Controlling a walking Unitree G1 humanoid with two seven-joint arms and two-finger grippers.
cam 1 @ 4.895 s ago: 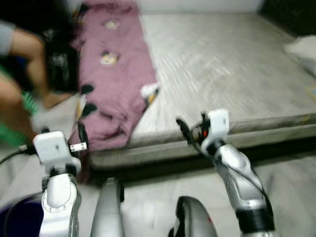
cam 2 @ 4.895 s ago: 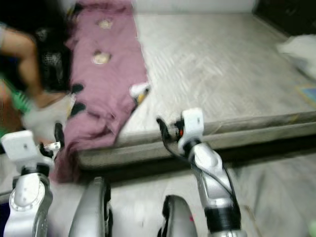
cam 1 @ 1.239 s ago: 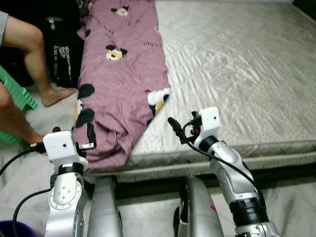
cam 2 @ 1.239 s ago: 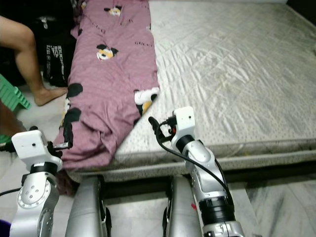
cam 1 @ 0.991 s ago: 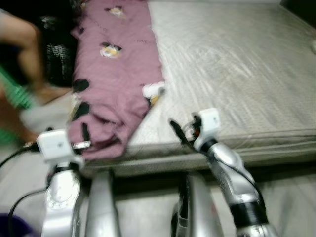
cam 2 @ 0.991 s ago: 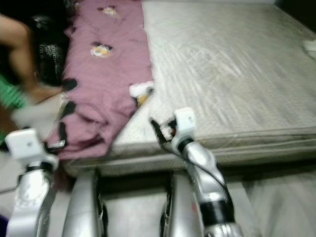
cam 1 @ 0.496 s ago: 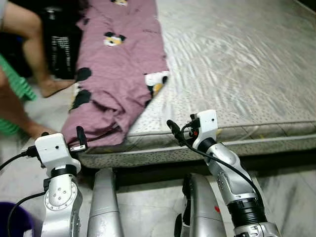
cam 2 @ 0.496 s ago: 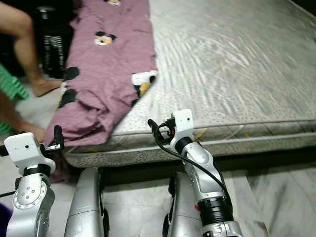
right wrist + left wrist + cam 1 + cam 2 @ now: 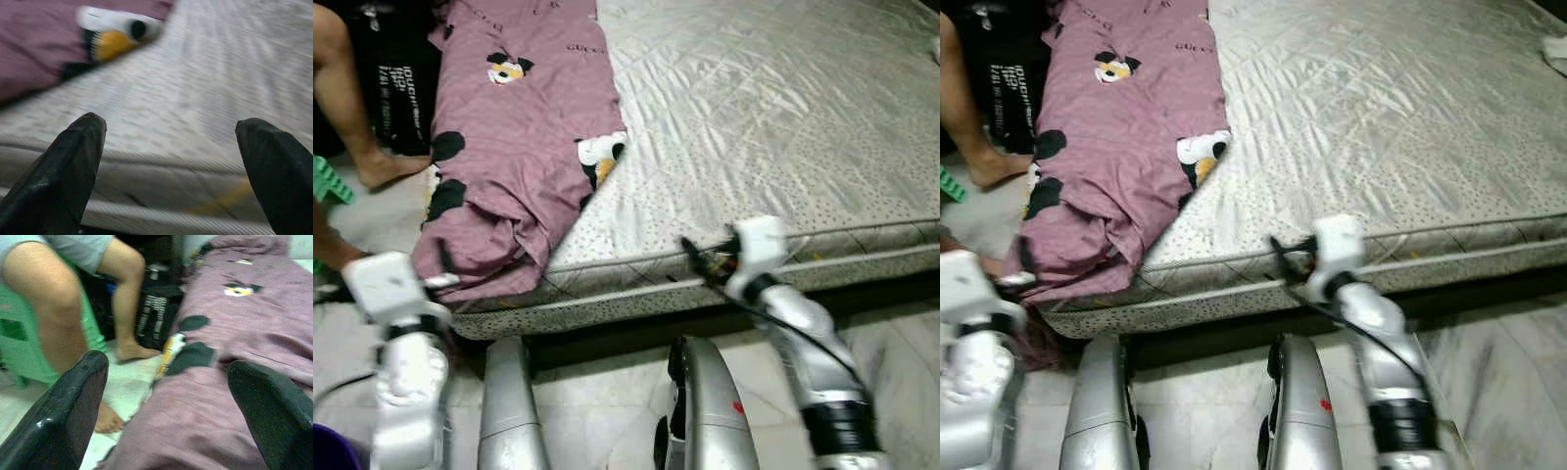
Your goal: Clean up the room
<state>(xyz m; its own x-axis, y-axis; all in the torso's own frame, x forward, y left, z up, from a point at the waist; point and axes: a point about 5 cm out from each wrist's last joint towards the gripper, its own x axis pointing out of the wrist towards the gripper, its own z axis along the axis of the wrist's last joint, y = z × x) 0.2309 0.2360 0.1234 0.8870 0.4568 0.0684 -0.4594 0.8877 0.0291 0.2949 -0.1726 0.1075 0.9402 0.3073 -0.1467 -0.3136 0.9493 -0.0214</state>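
A purple blanket (image 9: 519,127) with cartoon prints lies along the left side of the grey mattress (image 9: 773,117), and its crumpled end hangs over the front left corner. My left gripper (image 9: 443,266) is held just in front of that hanging end. In the left wrist view the left gripper (image 9: 166,364) is open, with the blanket (image 9: 244,357) ahead between its fingers. My right gripper (image 9: 695,257) hovers at the mattress's front edge. It (image 9: 169,122) is open and empty, facing the mattress side (image 9: 161,161).
A person sits at the left on a green stool (image 9: 19,338), with a bare leg (image 9: 342,98) and foot on the floor beside a black bag (image 9: 396,88). A purple bucket (image 9: 328,458) stands at my lower left. Something white (image 9: 1555,49) lies at the mattress's far right. Pale tiles run in front of the bed.
The whole view has shifted as I move. Both arms have drifted outward in the picture and look blurred. Both grippers stay open and empty.
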